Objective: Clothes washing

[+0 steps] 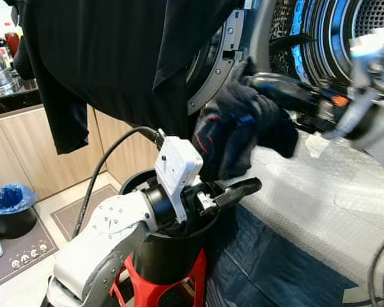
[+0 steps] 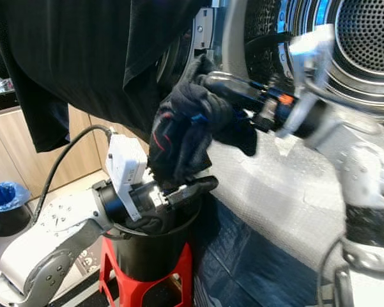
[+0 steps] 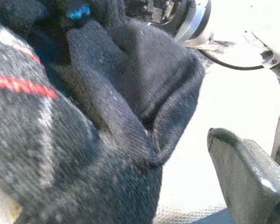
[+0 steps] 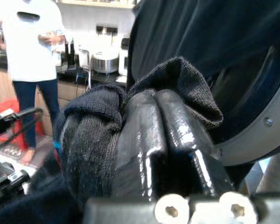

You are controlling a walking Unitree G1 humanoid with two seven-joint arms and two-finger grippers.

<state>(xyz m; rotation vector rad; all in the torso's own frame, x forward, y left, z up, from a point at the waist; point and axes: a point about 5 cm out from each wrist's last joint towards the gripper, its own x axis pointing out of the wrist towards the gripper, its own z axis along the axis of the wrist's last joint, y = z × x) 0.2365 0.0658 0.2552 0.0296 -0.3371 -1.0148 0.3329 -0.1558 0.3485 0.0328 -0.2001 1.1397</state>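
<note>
Grippers, two. The right gripper (image 2: 207, 80) is clenched on a bundle of dark socks (image 2: 188, 128), its two black fingers (image 4: 170, 126) pressed together with knit fabric bunched on either side; the bundle hangs in the air in front of the washing machine, above the bucket. The left gripper (image 1: 233, 190) sits at the bucket's rim just under the bundle, its fingers parted and holding nothing; one black finger (image 3: 247, 172) shows beside the socks, apart from them.

Socks, one bundle, dark knit with red stripes (image 3: 18, 84) and a small blue mark (image 3: 79, 11); how many socks are in it cannot be told.

Bucket, one, black (image 2: 150, 252), standing on one red stool (image 2: 179, 275), with dark cloth inside.

Washing machine, one, with a perforated metal drum (image 2: 364, 35) and its round door (image 1: 214, 61) swung open. One black garment (image 1: 115, 57) hangs over the door.

Bin, one, black with a blue liner (image 1: 9, 204), on the floor well to the left.

Surface and room: pale tiled floor (image 1: 57, 198) with a grey mat (image 1: 83, 208), wooden cabinet fronts (image 1: 32, 147) under a dark counter, and bubble wrap (image 1: 319, 192) over the machine's front below the drum.

Right wrist view adds a person in a white top and blue trousers (image 4: 35, 56) standing by a counter with kitchen appliances (image 4: 102, 58).
</note>
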